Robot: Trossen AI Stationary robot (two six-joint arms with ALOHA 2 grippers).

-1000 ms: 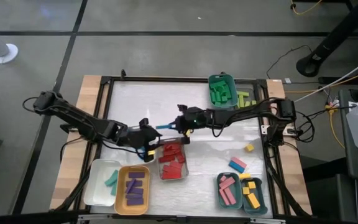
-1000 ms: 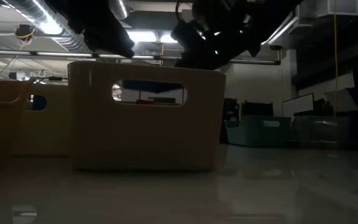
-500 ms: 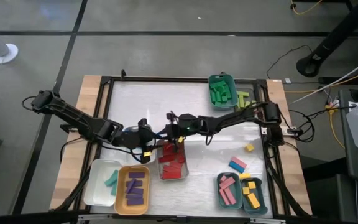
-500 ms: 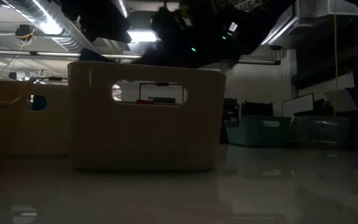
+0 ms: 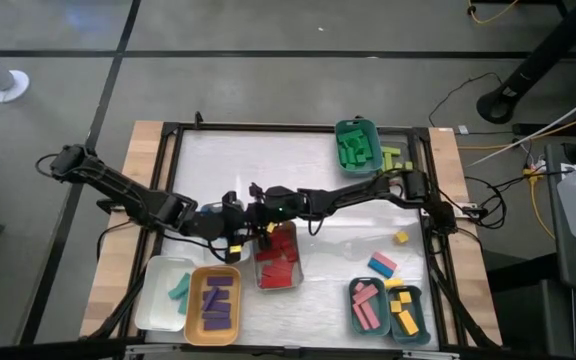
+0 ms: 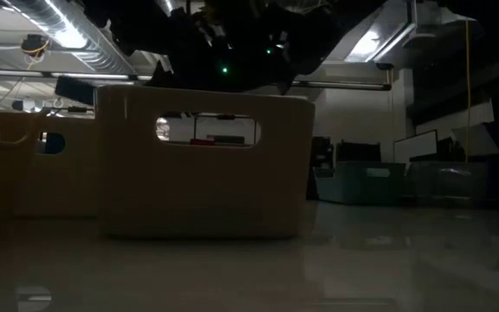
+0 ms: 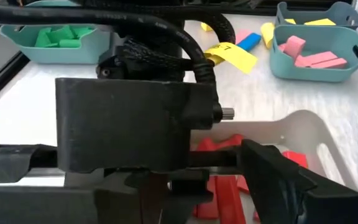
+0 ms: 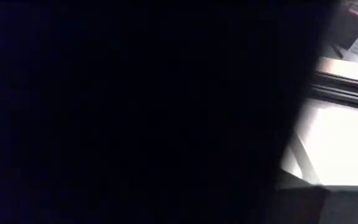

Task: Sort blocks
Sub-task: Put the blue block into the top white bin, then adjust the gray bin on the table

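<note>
Where the arms meet above the red blocks [image 5: 278, 255], the right end effector [image 5: 256, 208] adjoins the left end effector [image 5: 240, 225]. The left's fingers stand part open; the right's are part open too, but less so.

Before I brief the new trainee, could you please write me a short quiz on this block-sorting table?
1. Which colour of blocks lies in the orange tray?
2. True or false: the loose yellow block lies inside a tray.
3. The left gripper and right gripper meet nearest which blocks? A red, B green, C pink.
Key: 1 purple blocks; 2 false, it lies on the bare table; 3 A, the red blocks.
</note>
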